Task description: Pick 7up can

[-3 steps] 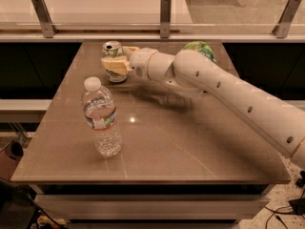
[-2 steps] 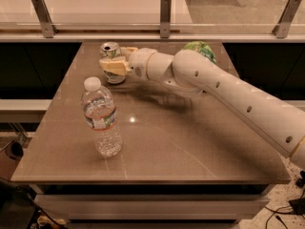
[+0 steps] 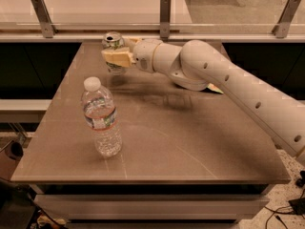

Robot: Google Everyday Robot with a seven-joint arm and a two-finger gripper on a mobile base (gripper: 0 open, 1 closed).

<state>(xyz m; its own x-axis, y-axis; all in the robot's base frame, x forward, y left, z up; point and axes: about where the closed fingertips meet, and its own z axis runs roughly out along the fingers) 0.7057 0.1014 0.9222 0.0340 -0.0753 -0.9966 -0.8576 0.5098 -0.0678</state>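
While closed around the small silver-topped, white-and-green 7up can (image 3: pixel 113 39) at the upper left of the frame, near the far edge of the brown table (image 3: pixel 190 147), squeeze evenly with the tan-fingered gripper (image 3: pixel 116 57) and raise straight up, level, with no tilt or twist. Steer well clear of the clear plastic water bottle (image 3: pixel 101 118) with its white cap, standing apart at lower left. Hard to judge contact between can base and tabletop. Cannot read the logo, with much of the side covered by the fingers. Behind the white arm (image 3: pixel 228 80), only a pale corner (image 3: pixel 215 88) of something peeking out at centre right, too hidden to name.
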